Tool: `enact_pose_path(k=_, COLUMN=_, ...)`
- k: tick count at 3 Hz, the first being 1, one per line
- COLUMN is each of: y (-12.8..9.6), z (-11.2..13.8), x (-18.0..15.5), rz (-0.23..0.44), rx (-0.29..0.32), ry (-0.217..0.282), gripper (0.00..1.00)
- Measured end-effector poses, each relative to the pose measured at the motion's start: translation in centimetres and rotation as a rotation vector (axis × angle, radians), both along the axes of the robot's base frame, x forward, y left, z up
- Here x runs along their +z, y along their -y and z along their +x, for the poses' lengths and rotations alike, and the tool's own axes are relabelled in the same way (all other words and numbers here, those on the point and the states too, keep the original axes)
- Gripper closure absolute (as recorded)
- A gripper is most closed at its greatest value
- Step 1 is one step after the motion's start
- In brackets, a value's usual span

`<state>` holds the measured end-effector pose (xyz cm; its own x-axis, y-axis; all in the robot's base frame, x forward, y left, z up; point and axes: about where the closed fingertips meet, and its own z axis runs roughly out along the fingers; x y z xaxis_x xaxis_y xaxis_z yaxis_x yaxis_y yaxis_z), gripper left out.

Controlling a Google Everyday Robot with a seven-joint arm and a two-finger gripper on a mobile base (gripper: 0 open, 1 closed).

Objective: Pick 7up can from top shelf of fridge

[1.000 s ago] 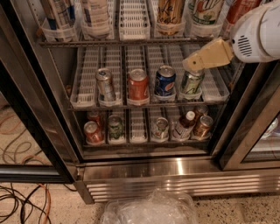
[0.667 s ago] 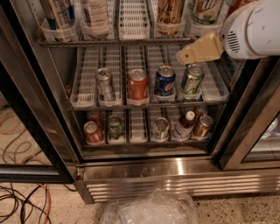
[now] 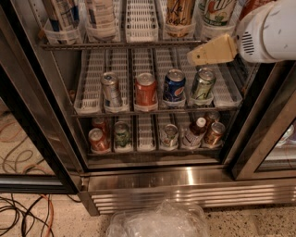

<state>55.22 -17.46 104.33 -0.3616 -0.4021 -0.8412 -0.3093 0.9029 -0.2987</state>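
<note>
The 7up can [image 3: 217, 11], white-silver with green lettering, stands at the right of the top shelf [image 3: 120, 45] of the fridge [image 3: 185, 178], and its top is cut off by the frame. My gripper [image 3: 198, 55], tan on a white arm [image 3: 268, 30], hangs in front of the shelf's front edge. It is just below and left of the 7up can and points left, below the gold-brown can [image 3: 179, 11]. It holds nothing that I can see.
Two tall containers [image 3: 62, 14] stand on the top shelf's left. The middle shelf holds a silver [image 3: 111, 90], red [image 3: 146, 89], blue [image 3: 174, 85] and greenish-silver can [image 3: 202, 84]. Several cans and a bottle [image 3: 194, 134] sit below. Black door frames [image 3: 32, 120] flank the opening. A plastic bag [image 3: 159, 222] and cables [image 3: 23, 213] lie on the floor.
The arm and gripper have moved up and to the left, from in front of the middle shelf's right cans to the top shelf's front edge. The cans have not moved.
</note>
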Motion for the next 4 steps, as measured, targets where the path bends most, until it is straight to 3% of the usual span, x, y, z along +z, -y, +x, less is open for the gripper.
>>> enact_pose_path(k=1, y=-0.2, z=0.2, x=-1.0, rz=0.072, rx=-0.031, ry=0.031, gripper=0.16)
enact_pose_path(k=2, y=-0.1, z=0.9, x=-0.4, rz=0.166, rx=-0.074, ry=0.093, gripper=0.26)
enact_pose_path(k=3, y=0.2, z=1.8, x=1.1, rz=0.211, rx=-0.094, ry=0.160, gripper=0.43)
enact_pose_path(k=4, y=0.7, z=2.7, x=2.6, rz=0.241, rx=-0.102, ry=0.221, gripper=0.51)
